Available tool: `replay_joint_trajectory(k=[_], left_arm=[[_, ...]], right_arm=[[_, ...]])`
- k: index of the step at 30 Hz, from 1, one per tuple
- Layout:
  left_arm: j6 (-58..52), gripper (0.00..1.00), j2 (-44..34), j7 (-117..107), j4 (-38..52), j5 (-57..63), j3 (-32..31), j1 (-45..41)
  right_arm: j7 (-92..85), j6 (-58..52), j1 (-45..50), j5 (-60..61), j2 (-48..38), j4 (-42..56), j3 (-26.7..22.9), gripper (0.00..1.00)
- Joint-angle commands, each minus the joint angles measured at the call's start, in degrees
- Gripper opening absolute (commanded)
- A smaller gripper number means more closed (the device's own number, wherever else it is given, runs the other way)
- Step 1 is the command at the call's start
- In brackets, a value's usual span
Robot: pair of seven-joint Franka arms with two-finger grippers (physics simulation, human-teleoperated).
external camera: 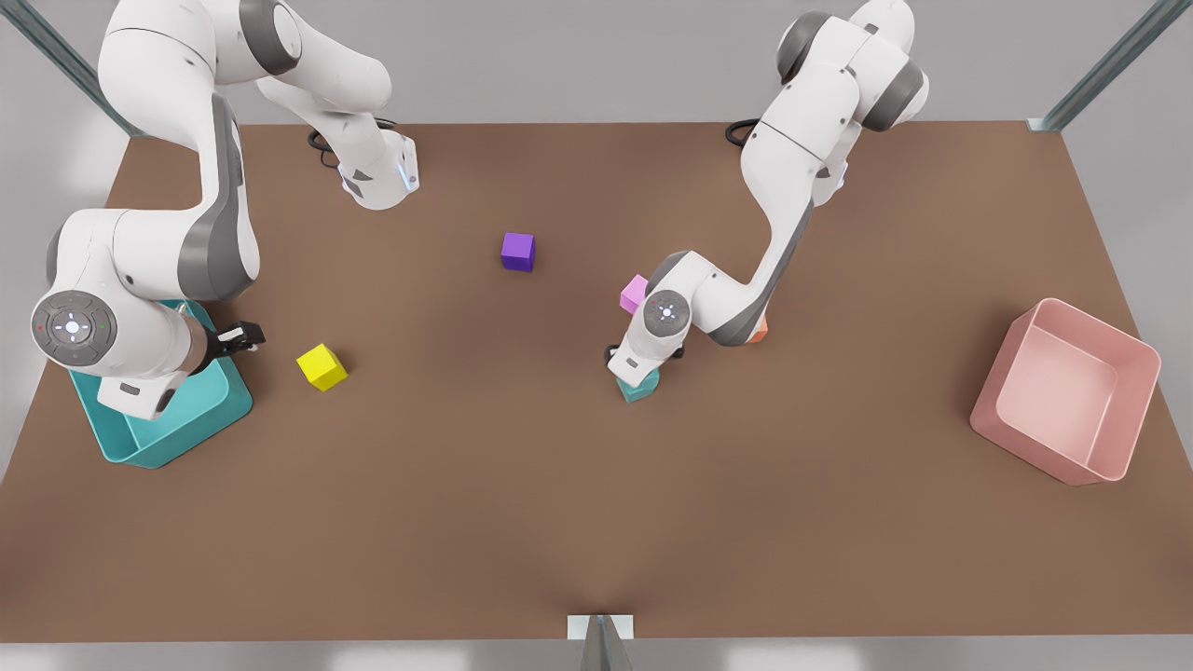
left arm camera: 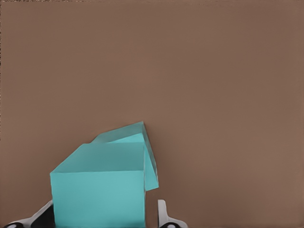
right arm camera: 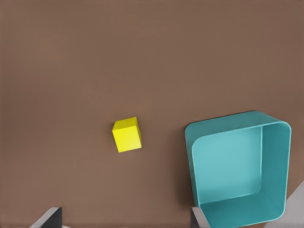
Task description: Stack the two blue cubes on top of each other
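left gripper (external camera: 637,371) low at mid-tabletop (external camera: 522,485), on the arm toward the front view's right. in the left wrist view its fingers (left arm camera: 164,214) sit either side of a teal cube (left arm camera: 98,187), open around it. that cube sits above and partly over the second teal cube (left arm camera: 137,142), which lies skewed beneath it; whether the two touch, cannot tell. in the front view the teal pair (external camera: 639,384) shows just under the gripper body.

right gripper (external camera: 238,337) on the arm at the front view's left, hanging above the teal bin (external camera: 191,429), waiting. fingers (right arm camera: 50,217) spread apart, nothing between them. right wrist view looks down on the bin and the yellow cube (right arm camera: 127,134) beside it.

others: purple cube (external camera: 518,251) alone toward the far side; pink cube (external camera: 634,294) just behind the left arm's wrist; an orange cube (external camera: 760,326) mostly hidden by the forearm; pink bin (external camera: 1072,401) at the front view's right.
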Motion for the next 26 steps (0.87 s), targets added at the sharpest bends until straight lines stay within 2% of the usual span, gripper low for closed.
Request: replay_joint_trajectory(k=[1,7,10,11,13,14,15,17,18,19,22,26], left_arm=[[-0.26,1.0,-0.25,-1.56,0.4,0.04,0.03,0.08],[-5.0,1.0,-1.74,-1.91,2.95,0.04,0.03,0.34],[-12.82,1.0,-2.8,-1.91,5.23,0.04,0.12,0.6],[-18.69,1.0,-3.41,-1.91,7.69,-0.31,0.38,0.69],[-47.61,1.0,-4.47,0.45,24.12,2.76,0.38,10.53],[-53.95,1.0,-5.78,10.81,28.61,5.4,0.38,17.12],[-56.85,1.0,-7.89,23.2,28.88,6.19,0.47,23.09],[-57.38,1.0,-8.6,35.17,28.79,9.27,0.47,29.61],[-53.36,1.0,-13.24,39.38,22.66,9.45,1.26,29.17],[-46.66,1.0,-21.78,41.42,11.21,9.45,2.14,28.2],[-54.92,1.0,-24.24,42.21,15.08,6.46,2.23,28.12],[-55.01,1.0,-24.15,42.12,15.08,6.28,2.23,28.12]], right_arm=[[-0.39,-0.04,0.0,0.01,-0.07,0.03,0.01,1.0],[-0.39,-0.04,0.0,-0.08,-0.07,0.21,0.01,1.0],[-0.39,-0.04,0.09,0.01,-0.07,0.21,0.1,1.0],[-0.39,-0.04,0.09,0.01,-0.07,0.21,0.1,1.0],[-0.39,-0.04,0.09,0.01,-0.07,0.21,0.1,1.0],[-0.39,-0.04,0.09,0.01,-0.07,0.21,0.1,1.0],[-0.39,-0.04,0.09,0.01,-0.07,0.21,0.1,1.0],[-0.39,-0.04,0.09,0.01,-0.07,0.21,0.1,1.0],[-0.39,-0.04,0.09,0.01,-0.07,0.21,0.1,1.0],[-0.39,-0.04,0.09,0.01,-0.07,0.21,0.1,1.0],[-0.39,-0.04,0.09,-0.17,-0.07,0.21,0.1,1.0],[-0.3,-0.04,0.88,0.18,-0.07,0.21,0.19,1.0]])
